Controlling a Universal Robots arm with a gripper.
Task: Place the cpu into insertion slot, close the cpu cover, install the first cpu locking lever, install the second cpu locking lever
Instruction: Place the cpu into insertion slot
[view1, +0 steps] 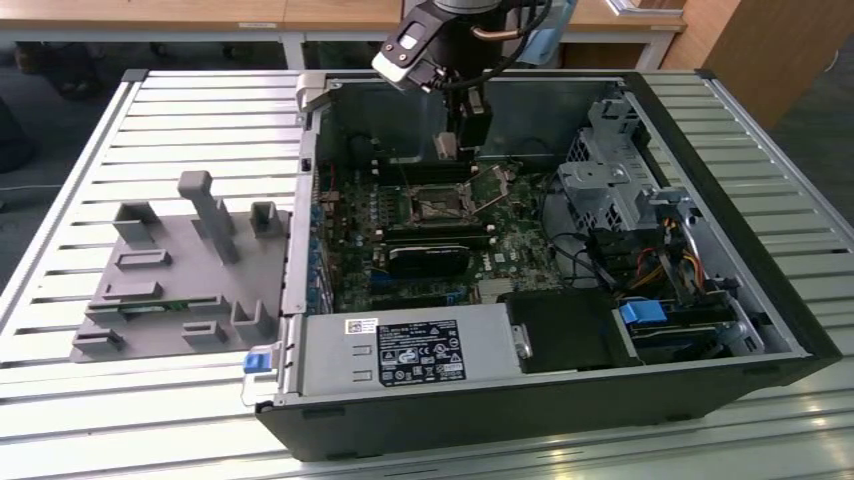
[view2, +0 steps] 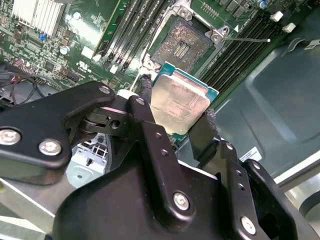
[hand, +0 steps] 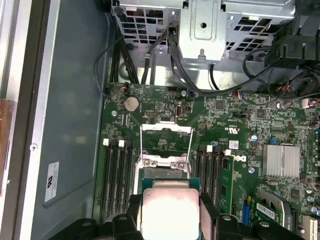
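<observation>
between your gripper (view2: 176, 111) fingers (view2: 145, 97) sits the cpu (view2: 182, 100), pinched by two opposite edges with its dull silver top facing the wrist. the fingers stand only as far apart as the chip is wide and are clamped on it. holding it by the edges leaves the underside free, and the chip looks roughly level and square to the board, which suits a flat drop-in part.

just beyond the chip, and lower, lies the insertion slot (view2: 182, 46). its dark centre is bare, so nothing is seated yet. the cpu hangs above and a little to one side of it, not touching; in the first wrist view the chip (hand: 170, 210) overlaps the slot's near edge. a thin wire lever (view2: 250, 39) juts out past the slot's far corner, apparently released.

a little farther out in the first wrist view, the cpu cover (hand: 167, 128) is swung back off the slot, its silvery frame open over the green circuit board (hand: 220, 115). that leaves the way down clear. long black memory slots (hand: 117, 180) flank the socket on both sides.

beyond those come black cables and the metal drive cage (hand: 205, 30).

in the exterior view your gripper (view1: 461, 140) reaches down into the open computer case (view1: 747, 300), close above the slot (view1: 434, 207). right beside the case, a grey fixture (view1: 174, 270) rests on the slatted table (view1: 80, 400).
</observation>
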